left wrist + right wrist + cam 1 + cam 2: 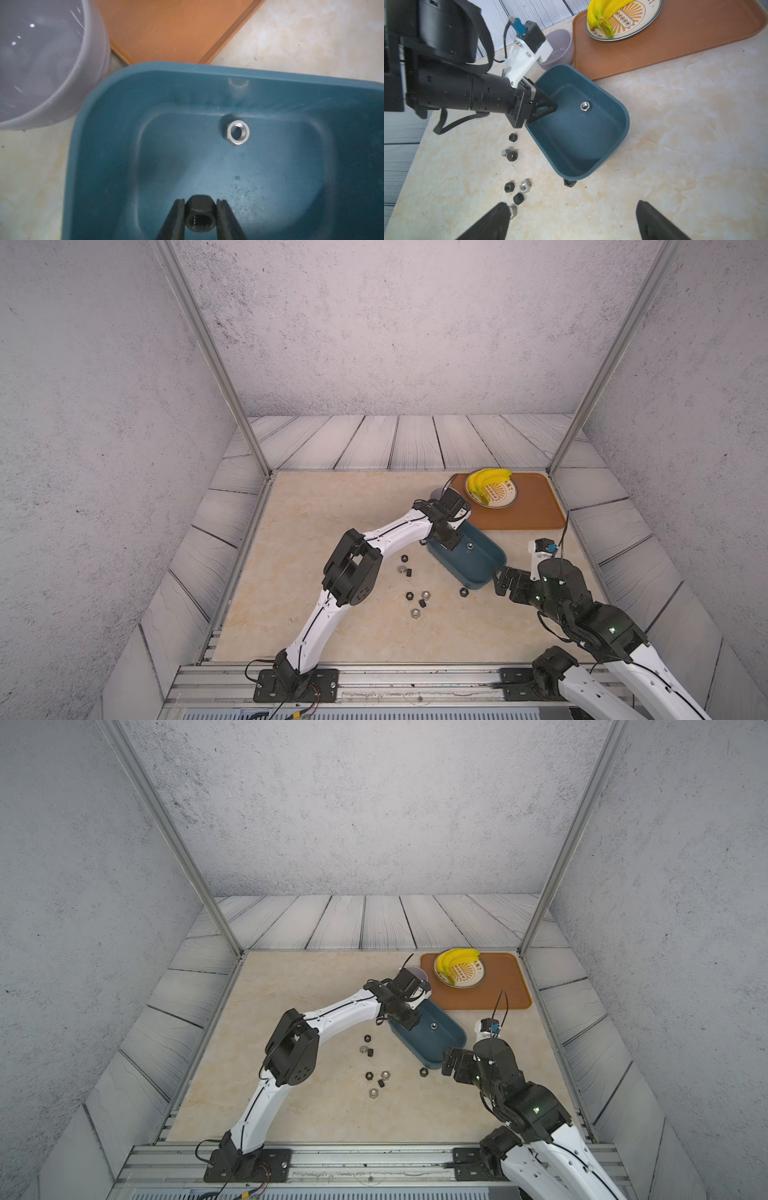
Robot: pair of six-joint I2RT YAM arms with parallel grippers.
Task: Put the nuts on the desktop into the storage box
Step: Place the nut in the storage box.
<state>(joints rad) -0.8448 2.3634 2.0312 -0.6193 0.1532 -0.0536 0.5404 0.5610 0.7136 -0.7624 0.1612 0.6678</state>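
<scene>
The storage box [482, 566], right of the desk's [332, 510] centre, holds one silvery nut [470, 546]. Loose nuts [409, 595] lie on the desk to its left. The left arm [395, 531] stretches over the box's far end, with the left jaws clamped on a black nut [200, 216]. The right arm [557, 585] crouches by the box's near end, with the right jaws spread wide.

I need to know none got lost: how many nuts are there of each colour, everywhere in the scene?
Black nuts: 6 (5 on the desktop, 1 in the left tool)
Silver nuts: 4 (3 on the desktop, 1 in the box)
Total: 10
</scene>
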